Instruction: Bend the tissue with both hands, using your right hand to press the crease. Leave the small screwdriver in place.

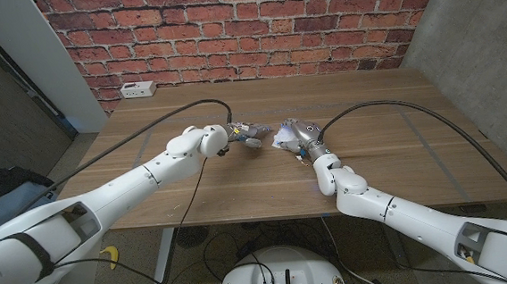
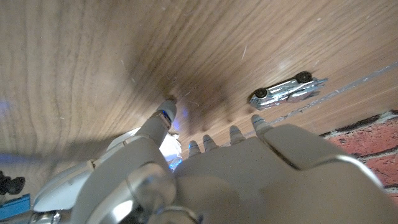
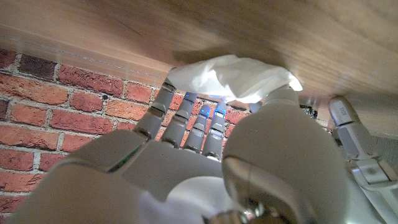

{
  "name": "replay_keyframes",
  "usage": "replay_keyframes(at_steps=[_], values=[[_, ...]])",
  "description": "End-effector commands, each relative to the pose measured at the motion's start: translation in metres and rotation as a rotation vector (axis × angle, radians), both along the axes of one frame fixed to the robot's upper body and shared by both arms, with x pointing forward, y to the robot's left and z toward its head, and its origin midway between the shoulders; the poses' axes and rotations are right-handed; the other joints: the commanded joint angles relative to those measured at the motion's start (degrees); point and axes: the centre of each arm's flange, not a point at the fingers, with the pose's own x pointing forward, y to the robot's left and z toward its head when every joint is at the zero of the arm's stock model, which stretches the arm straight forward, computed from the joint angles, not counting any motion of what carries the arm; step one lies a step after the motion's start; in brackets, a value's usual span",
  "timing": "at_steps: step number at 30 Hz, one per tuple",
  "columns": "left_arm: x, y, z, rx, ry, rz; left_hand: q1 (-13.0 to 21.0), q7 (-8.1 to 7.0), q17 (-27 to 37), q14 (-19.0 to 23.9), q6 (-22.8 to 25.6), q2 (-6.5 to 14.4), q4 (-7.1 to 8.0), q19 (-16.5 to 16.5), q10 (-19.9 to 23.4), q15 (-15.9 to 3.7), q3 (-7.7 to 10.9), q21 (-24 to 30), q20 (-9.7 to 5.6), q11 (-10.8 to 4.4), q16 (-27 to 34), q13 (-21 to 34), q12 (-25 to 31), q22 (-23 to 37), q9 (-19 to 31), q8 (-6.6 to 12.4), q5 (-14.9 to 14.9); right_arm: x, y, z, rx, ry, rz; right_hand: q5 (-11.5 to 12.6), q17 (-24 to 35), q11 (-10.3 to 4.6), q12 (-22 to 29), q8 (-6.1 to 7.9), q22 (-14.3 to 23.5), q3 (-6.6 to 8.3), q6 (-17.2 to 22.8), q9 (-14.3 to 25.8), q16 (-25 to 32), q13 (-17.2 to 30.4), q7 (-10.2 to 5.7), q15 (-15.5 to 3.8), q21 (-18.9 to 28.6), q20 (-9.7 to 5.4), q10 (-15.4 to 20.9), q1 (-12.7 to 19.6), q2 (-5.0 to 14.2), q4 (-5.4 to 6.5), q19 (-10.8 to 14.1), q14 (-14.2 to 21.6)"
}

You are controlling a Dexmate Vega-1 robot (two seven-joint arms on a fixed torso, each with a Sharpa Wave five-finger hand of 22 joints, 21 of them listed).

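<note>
The white tissue (image 1: 283, 139) is held bunched in the fingers of my right hand. My right hand (image 1: 302, 133) is on its right side. In the right wrist view the crumpled tissue (image 3: 231, 78) sits at my fingertips (image 3: 186, 106), and the thumb reaches its edge, so it looks pinched. My left hand (image 1: 251, 135) stands just left of the tissue, fingers pointing toward it. In the left wrist view its thumb tip (image 2: 166, 112) touches the bare wood. A small dark and yellow item, likely the small screwdriver (image 1: 300, 156), lies by my right wrist.
A white box sits at the table's far left corner, and shows as a pale block (image 2: 287, 91) near the brick wall. Black cables (image 1: 188, 108) arc over both arms. Bare wood stretches to both sides of the hands.
</note>
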Motion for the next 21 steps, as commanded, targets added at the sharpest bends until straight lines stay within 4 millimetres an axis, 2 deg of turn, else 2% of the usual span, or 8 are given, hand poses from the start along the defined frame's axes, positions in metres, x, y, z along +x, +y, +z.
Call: replay_keyframes(at_steps=[1, 8, 21], values=[[-0.007, -0.012, -0.008, 0.024, 0.009, -0.107, -0.17, -0.22, 0.22, -12.04, -3.01, 0.16, 0.18, -17.72, -6.74, -0.49, -0.26, 0.44, -0.19, -0.38, 0.50, 0.09, -0.10, 0.25, 0.07, 0.10, 0.20, 0.008, 0.002, 0.000, -0.006, 0.014, -0.028, 0.48, -0.06, -0.22, 0.21, 0.18, 0.05, -0.54, 0.26, 0.06, 0.20, -0.08, 0.14, -7.13, -0.39, -0.15, -0.56, -0.40, 0.06, 0.26, -0.17, -0.30], [-0.007, -0.015, -0.005, 0.033, -0.010, -0.126, -0.38, -0.23, 0.26, -12.19, -3.46, 0.26, 0.47, -18.02, -7.26, -0.44, -0.48, 0.39, -0.09, -0.45, 0.43, 0.06, -0.22, 0.27, 0.07, 0.13, 0.18, 0.012, 0.005, 0.002, -0.010, 0.019, -0.017, 0.65, -0.27, -0.33, 0.31, 0.28, 0.06, -0.60, 0.40, 0.04, 0.34, -0.12, 0.23, -7.13, -0.53, -0.21, -0.56, -0.21, 0.14, 0.20, -0.18, -0.47], [0.016, -0.028, 0.008, 0.078, -0.020, -0.119, -2.34, -0.19, 0.49, -13.06, -4.44, -0.69, 1.90, -18.87, -8.71, 0.16, -2.08, 0.32, -0.24, -0.36, 0.34, 0.02, -0.29, 0.37, 0.08, 0.25, -0.44, 0.013, 0.007, 0.007, -0.014, 0.010, 0.000, 0.83, -0.51, 0.07, 0.53, 0.49, 0.08, -0.97, 0.86, 0.01, 0.83, -0.19, 0.58, -7.27, -0.78, -0.30, -0.35, -0.25, 0.05, 0.24, -0.14, -0.22]])
